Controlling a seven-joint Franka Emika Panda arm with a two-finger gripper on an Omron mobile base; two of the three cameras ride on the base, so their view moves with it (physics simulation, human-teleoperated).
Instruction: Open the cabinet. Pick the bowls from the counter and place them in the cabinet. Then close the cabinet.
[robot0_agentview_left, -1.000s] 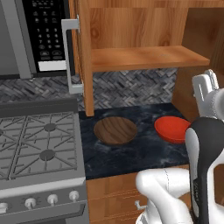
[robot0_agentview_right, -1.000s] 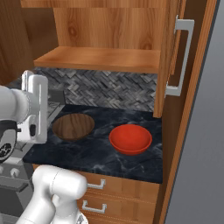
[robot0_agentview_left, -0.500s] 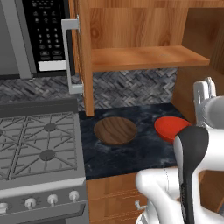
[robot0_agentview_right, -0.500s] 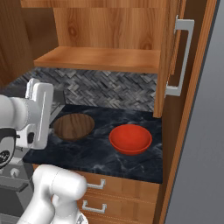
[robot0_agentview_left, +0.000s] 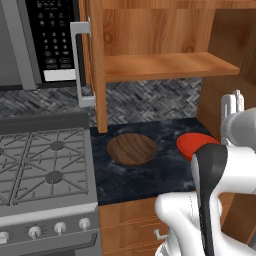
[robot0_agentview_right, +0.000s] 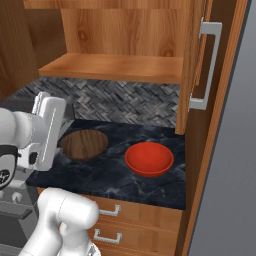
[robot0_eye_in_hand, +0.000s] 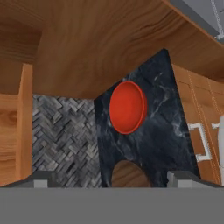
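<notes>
The cabinet (robot0_agentview_right: 120, 67) stands open, both warm-brown doors swung wide, its flat wooden shelf (robot0_agentview_left: 165, 66) bare. Below it, on the counter (robot0_agentview_right: 145, 187), a dark marbled stone slab, sit the two bowls, well apart: the wood-grain bowl (robot0_agentview_left: 132, 149) toward the stove side and the glossy red bowl (robot0_agentview_right: 149, 159) toward the right door. The right base view shows the red bowl whole, a shallow round dish with a raised rim; in the left base view the arm covers part of it. The hand view, rolled sideways, looks down on the red bowl (robot0_eye_in_hand: 127, 107) and catches an edge of the wooden one (robot0_eye_in_hand: 131, 174). The gripper (robot0_eye_in_hand: 111, 177) shows its two grey tips at the far sides of that view, spread wide, holding nothing. The left base view adds the grey gas stove top (robot0_agentview_left: 45, 170) and the black microwave (robot0_agentview_left: 45, 40); the right adds the drawers (robot0_agentview_right: 125, 222) with small handles. Grey herringbone tile (robot0_agentview_right: 120, 102) backs the counter.
</notes>
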